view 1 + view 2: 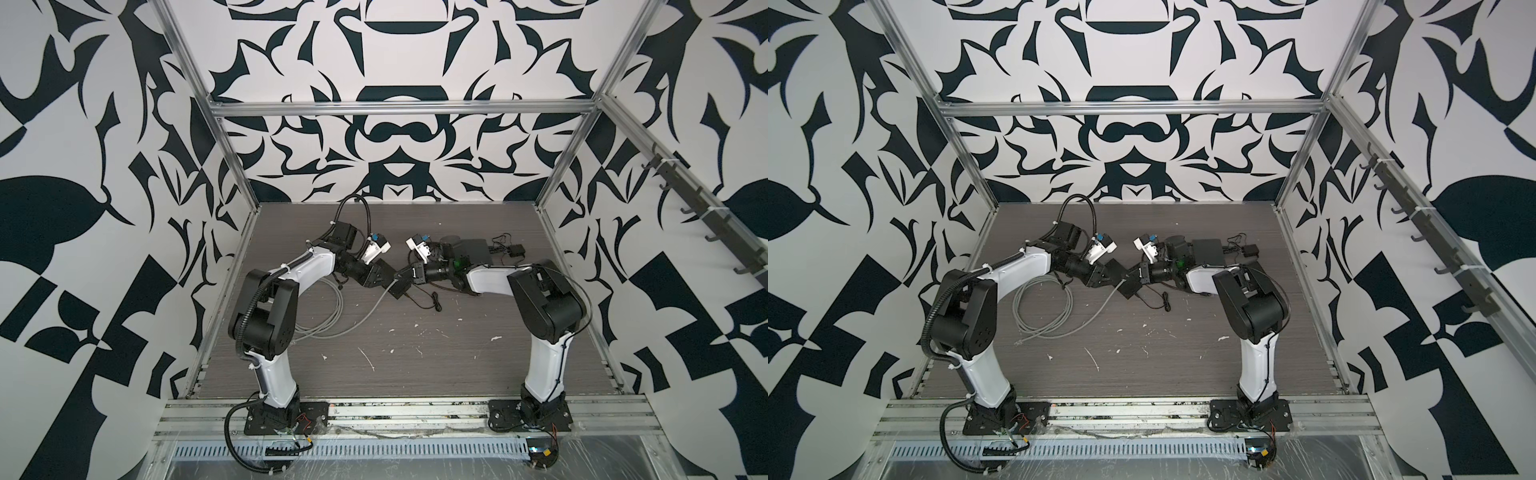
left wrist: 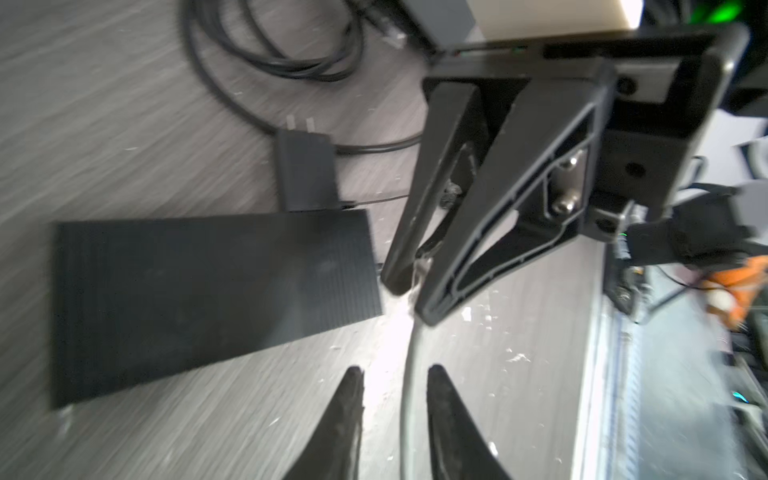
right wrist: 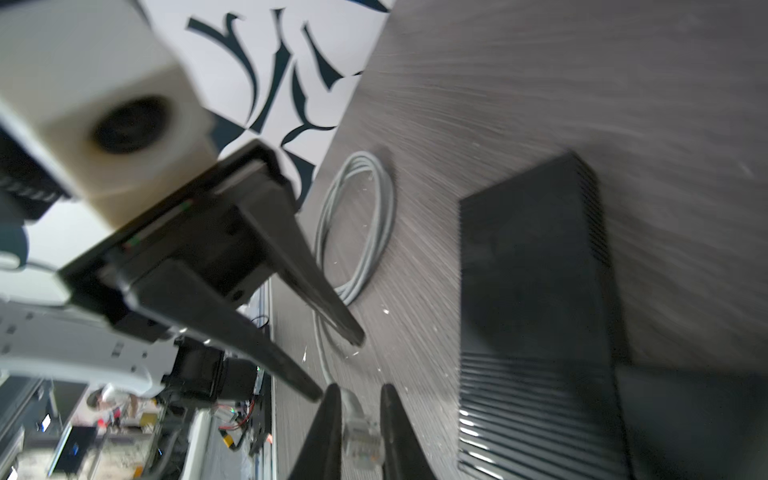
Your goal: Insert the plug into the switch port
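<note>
Two grippers meet nose to nose near the middle of the table. The right gripper is clamped on the clear plug at the end of the grey cable, while the left gripper has its fingers parted, with the cable passing loose between them (touching neither, as far as the blur allows). The black ribbed switch lies flat on the table just beside the plug and apart from it, and the rest of the cable lies coiled by the left arm.
</note>
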Controlling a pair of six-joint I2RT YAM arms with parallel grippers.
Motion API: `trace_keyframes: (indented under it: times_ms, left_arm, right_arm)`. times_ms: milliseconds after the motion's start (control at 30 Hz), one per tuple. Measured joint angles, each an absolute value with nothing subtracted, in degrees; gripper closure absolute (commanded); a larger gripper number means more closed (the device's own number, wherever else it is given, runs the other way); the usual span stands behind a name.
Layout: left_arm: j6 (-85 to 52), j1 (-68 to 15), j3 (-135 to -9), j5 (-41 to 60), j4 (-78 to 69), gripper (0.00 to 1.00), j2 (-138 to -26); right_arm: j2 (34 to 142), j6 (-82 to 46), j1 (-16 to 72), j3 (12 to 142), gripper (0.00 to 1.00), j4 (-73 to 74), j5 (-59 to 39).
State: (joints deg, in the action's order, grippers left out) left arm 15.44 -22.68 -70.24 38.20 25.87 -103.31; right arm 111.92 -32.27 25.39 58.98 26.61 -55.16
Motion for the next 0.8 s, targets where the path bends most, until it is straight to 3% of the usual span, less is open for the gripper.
trace_keyframes:
  times_ms: [300, 567, 800]
  left_arm:
    - [14.0, -30.55, -60.27, 23.62, 16.73, 0.62, -96.68]
    - [13.32, -34.37, -57.87, 15.53, 8.6, 0.6, -97.32]
    - [13.02, -34.92, -58.17, 11.97, 4.84, 0.7, -100.4]
  right_arm:
    - [111.85, -43.33, 25.39, 56.6, 0.83, 26.68, -46.37]
    - [108.66, -45.91, 25.39, 55.72, 0.82, 23.77, -43.18]
    - [108.01, -46.65, 25.39, 55.61, 0.81, 23.64, -42.92]
